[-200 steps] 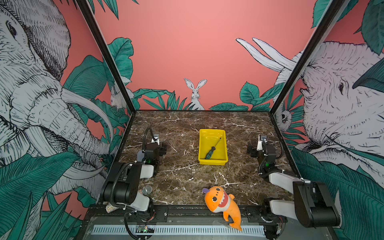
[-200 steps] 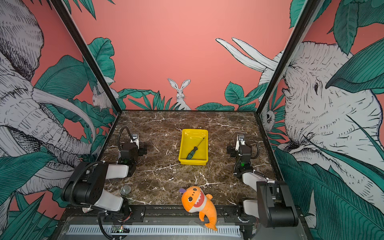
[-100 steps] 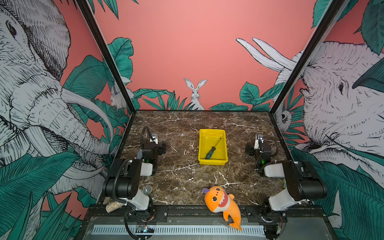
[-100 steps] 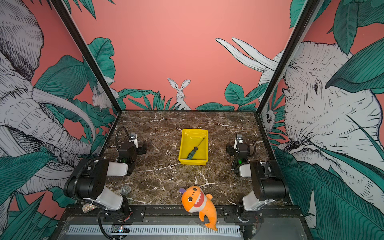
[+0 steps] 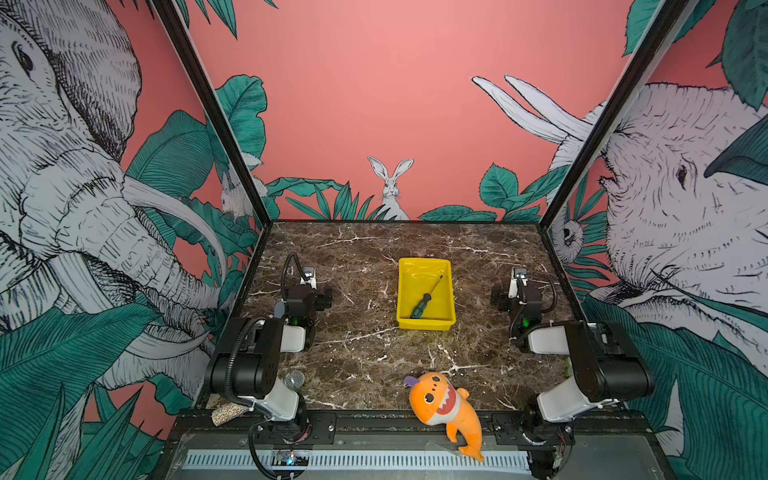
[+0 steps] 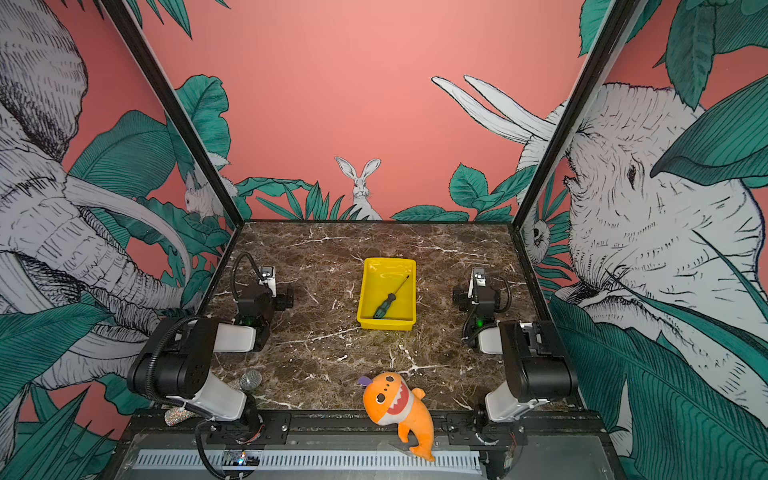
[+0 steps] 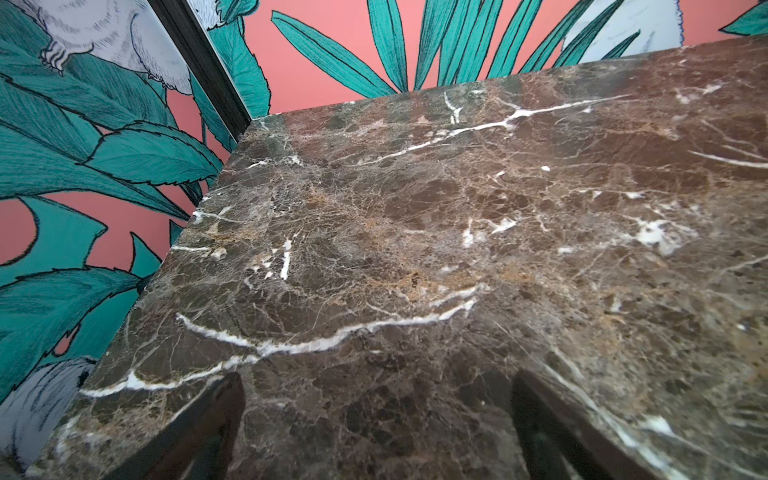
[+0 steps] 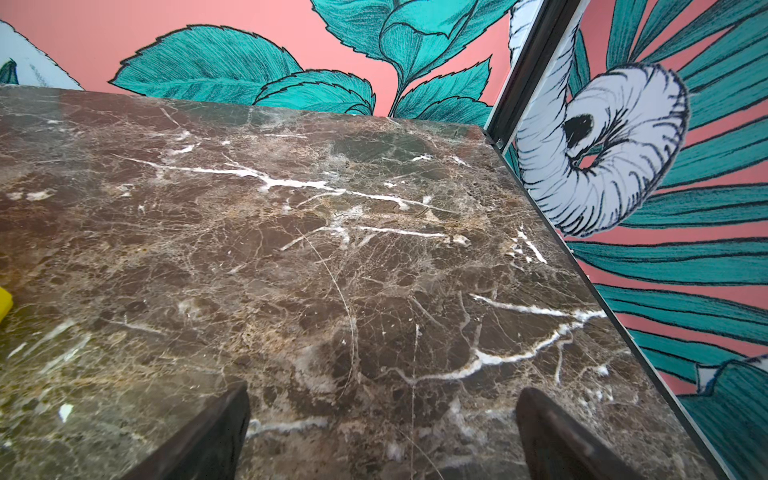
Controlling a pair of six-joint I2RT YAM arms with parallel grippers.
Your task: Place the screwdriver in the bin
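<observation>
The screwdriver (image 5: 424, 301) (image 6: 388, 305), with a green-and-black handle, lies slantwise inside the yellow bin (image 5: 424, 325) (image 6: 386, 326) at mid-table in both top views. My left gripper (image 5: 309, 286) (image 7: 378, 380) rests low over the marble to the bin's left, open, with only bare tabletop between its dark fingers (image 7: 224, 411). My right gripper (image 5: 517, 291) (image 8: 384, 392) sits to the bin's right, also open and empty. A yellow corner of the bin (image 8: 3, 303) shows at the edge of the right wrist view. Neither gripper touches the bin.
An orange shark plush (image 5: 442, 409) hangs over the table's front edge. A small silvery mesh ball (image 5: 294, 379) and a glittery scrap (image 5: 226, 415) lie by the left arm's base. Printed walls close the table on three sides.
The right arm's elbow has swung up and inward from the front right corner. The left arm has shifted slightly. The screwdriver has stayed still in the bin.
</observation>
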